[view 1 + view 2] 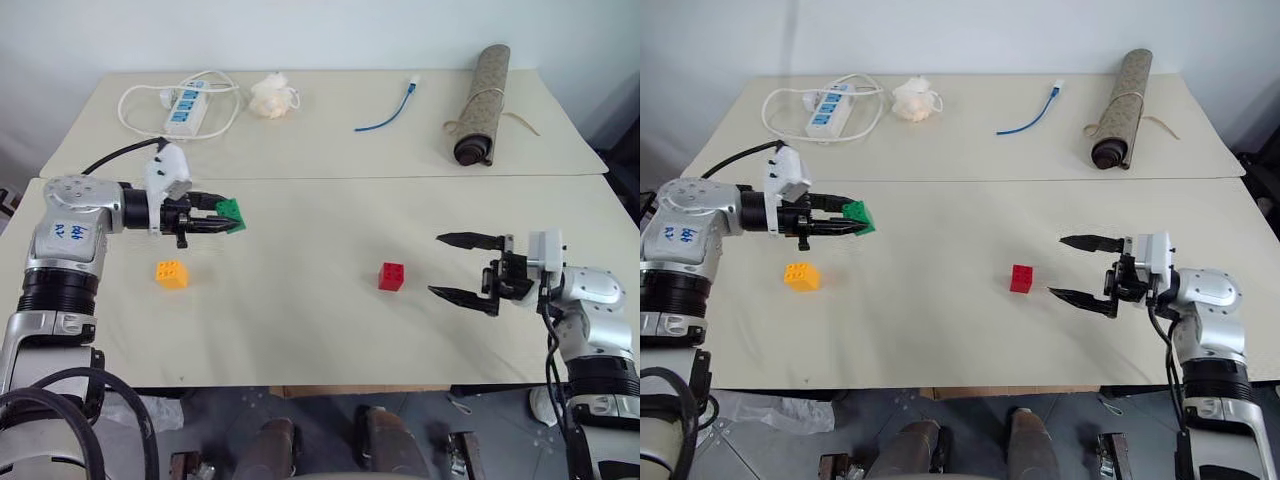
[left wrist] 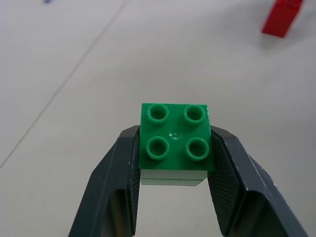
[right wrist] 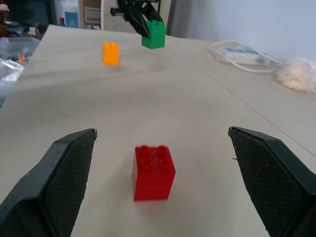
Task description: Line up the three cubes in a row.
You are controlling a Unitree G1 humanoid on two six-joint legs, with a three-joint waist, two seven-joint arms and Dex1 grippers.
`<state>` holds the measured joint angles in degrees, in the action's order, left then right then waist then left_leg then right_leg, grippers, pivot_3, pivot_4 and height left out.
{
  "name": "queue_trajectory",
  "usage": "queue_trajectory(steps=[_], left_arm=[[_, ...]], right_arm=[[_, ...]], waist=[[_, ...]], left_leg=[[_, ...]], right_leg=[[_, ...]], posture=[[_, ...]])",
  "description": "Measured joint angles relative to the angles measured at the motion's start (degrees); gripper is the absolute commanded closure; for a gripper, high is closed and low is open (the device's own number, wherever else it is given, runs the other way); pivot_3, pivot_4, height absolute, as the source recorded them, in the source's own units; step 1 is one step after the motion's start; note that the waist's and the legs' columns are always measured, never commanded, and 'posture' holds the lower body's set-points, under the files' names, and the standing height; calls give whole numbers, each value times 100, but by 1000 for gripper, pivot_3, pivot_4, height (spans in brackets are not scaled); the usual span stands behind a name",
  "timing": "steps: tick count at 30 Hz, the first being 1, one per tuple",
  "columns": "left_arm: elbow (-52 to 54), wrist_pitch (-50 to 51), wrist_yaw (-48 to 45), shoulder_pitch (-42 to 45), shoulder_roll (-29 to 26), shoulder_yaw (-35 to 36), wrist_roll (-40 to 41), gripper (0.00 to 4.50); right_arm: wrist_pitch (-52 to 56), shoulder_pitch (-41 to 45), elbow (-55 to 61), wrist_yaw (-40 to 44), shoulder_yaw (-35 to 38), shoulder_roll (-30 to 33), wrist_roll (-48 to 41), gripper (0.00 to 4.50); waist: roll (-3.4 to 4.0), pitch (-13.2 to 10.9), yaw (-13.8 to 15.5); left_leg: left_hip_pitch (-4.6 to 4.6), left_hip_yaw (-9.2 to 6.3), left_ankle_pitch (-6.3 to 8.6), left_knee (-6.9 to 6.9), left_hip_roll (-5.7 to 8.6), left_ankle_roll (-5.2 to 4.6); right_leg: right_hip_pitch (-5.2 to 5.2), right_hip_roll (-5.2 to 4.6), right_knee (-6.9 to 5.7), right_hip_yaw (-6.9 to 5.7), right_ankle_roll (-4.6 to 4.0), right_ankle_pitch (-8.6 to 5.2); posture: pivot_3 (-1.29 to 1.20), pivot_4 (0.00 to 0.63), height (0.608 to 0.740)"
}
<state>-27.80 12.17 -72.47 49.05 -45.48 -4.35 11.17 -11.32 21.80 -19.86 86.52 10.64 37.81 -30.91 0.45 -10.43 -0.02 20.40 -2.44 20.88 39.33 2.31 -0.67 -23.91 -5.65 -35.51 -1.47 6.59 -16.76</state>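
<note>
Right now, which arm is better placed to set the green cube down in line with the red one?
Left. The left gripper is shut on the green cube, holding it above the table. The right gripper is open, empty, beside the red cube.

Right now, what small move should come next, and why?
Probably carry the green cube toward the red cube and set it down beside it. The left hand holds it above the table, while the yellow cube and the red one lie far apart.

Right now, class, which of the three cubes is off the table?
The green cube, clamped in the left pincer above the table; the red cube and yellow-orange cube rest on it.
</note>
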Motion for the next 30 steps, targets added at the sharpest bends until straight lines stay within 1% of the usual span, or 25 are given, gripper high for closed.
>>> queue_trajectory(steps=[3, 5, 7, 9, 11, 14, 19, 25, 27, 30], left_arm=[[195, 117, -348, 91, 361, -258, 14, 3001], [485, 201, -568, 156, 869, -605, 41, 3001], [480, 212, -599, 223, 1319, -937, -35, 3001], [361, 97, -583, 256, 1502, -1174, -222, 3001], [96, -29, -517, 331, 1620, -1327, -461, 3001], [-97, -27, -439, 429, 1797, -1466, -648, 3001], [-120, 44, -216, 456, 1947, -1662, -968, 3001], [238, 507, -25, 368, 1957, -1678, -1039, 3001], [302, 628, 47, 334, 1959, -1669, -1047, 2270], [494, 986, 116, 199, 1955, -1669, -1048, 1443]], right_arm=[[34, -365, 188, -55, 179, 157, -14, 0], [147, -686, 416, -105, 336, 249, -75, 0], [228, -961, 759, -134, 391, 274, -169, 0], [321, -1264, 1106, -170, 470, 310, -253, 0], [452, -1615, 1398, -211, 556, 368, -308, 0], [555, -1855, 1660, -241, 559, 387, -324, 0], [564, -1827, 1769, -341, 553, 383, -320, 0], [541, -1712, 1769, -372, 477, 276, -305, 0], [529, -1650, 1768, -385, 418, 227, -295, 0], [507, -1622, 1760, -403, 329, 189, -274, 0]], waist=[[-1, 0, 30], [-3, -2, 99], [-4, -2, 132], [-7, -4, 112], [-8, -5, 108], [-11, -7, 116], [-12, -7, 137], [-12, -8, 138], [-12, -8, 138], [-12, -8, 138]], left_leg=[[2, -1, -3, 1, 6, -6], [5, 0, -3, 10, 9, -10], [13, 1, -2, 22, 10, -12], [15, 9, -2, 24, 4, -11], [12, 14, -4, 25, 0, -7], [12, 16, -5, 39, 1, -8], [13, 15, -6, 48, 6, -12], [14, 11, -6, 48, 6, -13], [14, 10, -6, 52, 6, -12], [14, 8, -6, 54, 5, -12]], right_leg=[[1, 7, -3, -3, 1, 1], [2, 7, -2, 0, 6, 3], [2, 11, -1, 2, 11, 6], [-1, 14, 0, 6, 14, 7], [-1, 19, -2, 8, 14, 7], [1, 23, -10, 12, 18, 9], [4, 21, -10, 20, 26, 14], [4, 16, -9, 20, 26, 14], [5, 15, -10, 19, 26, 14], [6, 16, -11, 21, 26, 14]], posture=[[0, 150, 740], [0, 150, 740], [0, 150, 740], [0, 150, 740], [0, 150, 740], [0, 150, 740], [0, 150, 740], [0, 150, 740], [0, 150, 740], [0, 150, 740]])
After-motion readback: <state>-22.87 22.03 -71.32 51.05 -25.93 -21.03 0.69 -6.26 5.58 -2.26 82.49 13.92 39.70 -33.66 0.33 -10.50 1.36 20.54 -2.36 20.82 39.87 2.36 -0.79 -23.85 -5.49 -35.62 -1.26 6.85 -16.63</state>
